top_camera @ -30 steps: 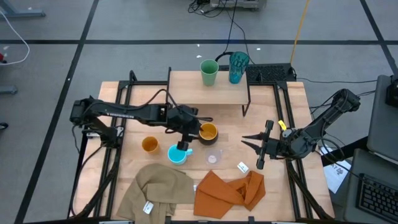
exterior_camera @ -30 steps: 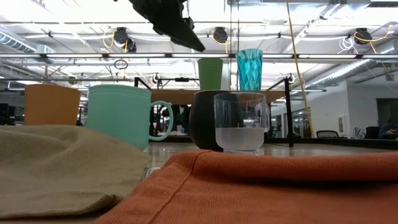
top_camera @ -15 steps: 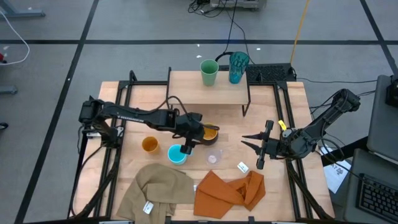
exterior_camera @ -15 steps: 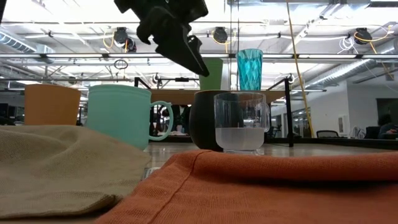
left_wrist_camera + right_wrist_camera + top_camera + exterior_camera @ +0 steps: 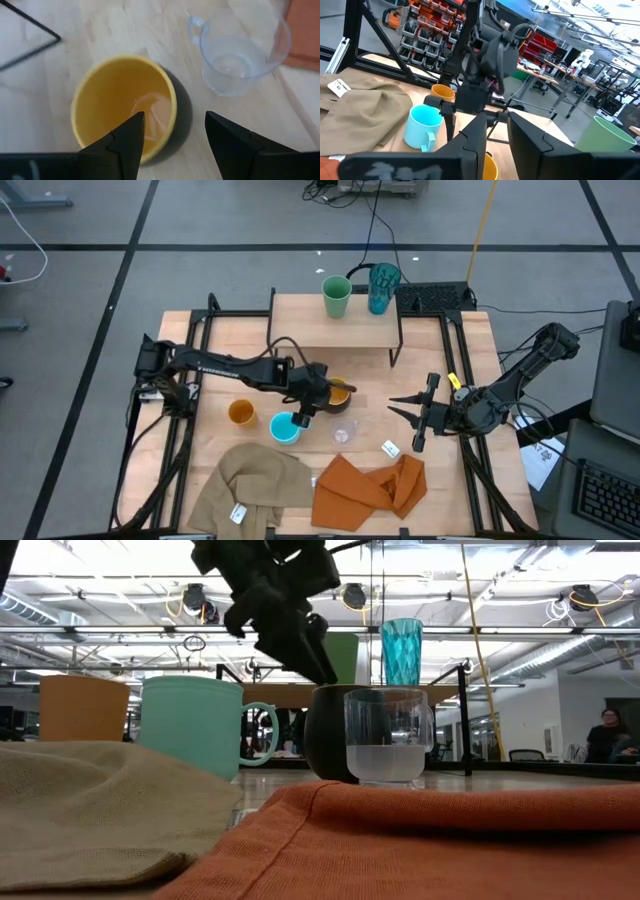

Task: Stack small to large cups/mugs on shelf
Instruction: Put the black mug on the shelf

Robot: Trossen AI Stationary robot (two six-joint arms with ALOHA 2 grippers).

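Black mug with the yellow-orange inside (image 5: 337,392) is sitting on the tabletop in front of the low light-wood shelf on black legs (image 5: 336,326), and my left gripper (image 5: 175,134) is right over it. From the wrist cam I see the fingers spread fairly wide, one over the yellow inside near the rim and the other outside the dark wall, not pinching anything. In the low view the fingers point down at the mug's rim.

Small clear cup with a handle (image 5: 343,432) stands just beside the mug, light blue mug (image 5: 286,426) on its other side, and the small orange cup (image 5: 240,413) past that. Green cup (image 5: 337,296) and the tall textured teal tumbler (image 5: 383,288) are up on the shelf, next to each other near its right end.

Right gripper (image 5: 398,407) waits off to the right side of the table, fingers narrow, holding nothing. Tan cloth (image 5: 250,485) and orange cloth (image 5: 368,485) are bunched along the near edge.
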